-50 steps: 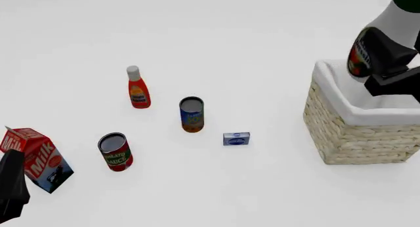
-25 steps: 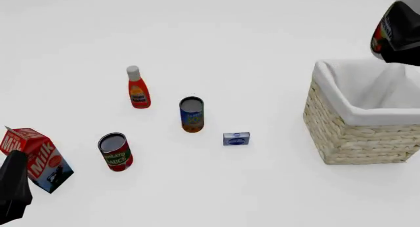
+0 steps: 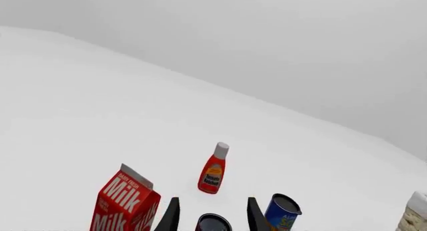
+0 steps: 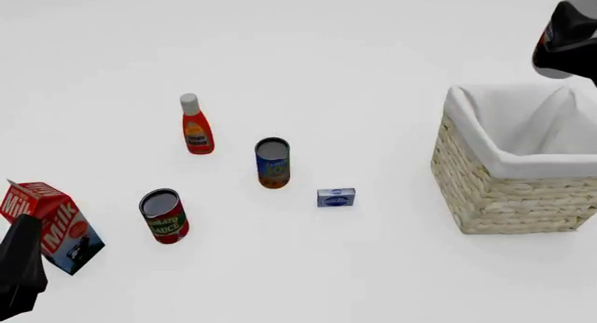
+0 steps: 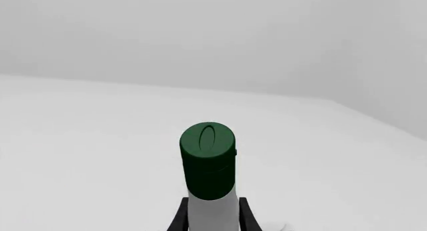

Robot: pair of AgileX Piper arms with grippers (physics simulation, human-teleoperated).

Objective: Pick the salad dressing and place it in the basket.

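Right jaws [image 5: 211,218] pinch the salad dressing bottle [image 5: 209,186] by its white neck, one finger on each side, dark green cap [image 5: 208,158] pointing up and toward the wrist camera. In the front view the bottle [image 4: 563,40] sits at the far right edge, held in the air above and behind the basket [image 4: 518,176], not inside it; only part of its dark label and white body shows there, the rest is cut off by the frame. The basket stands on the tabletop [image 4: 326,57] at the right, white cloth lining folded over the rim.

Left jaws [image 3: 212,218] are spread, nothing between them, low at the near-left corner beside the milk carton [image 4: 52,225]. Red bottle with white cap [image 4: 195,124] stands upright at left-centre. Blue can [image 4: 272,163] stands near the middle, tomato sauce can [image 4: 164,216] closer and to its left, small blue box [image 4: 336,197] just right of the blue can. All apart from each other.
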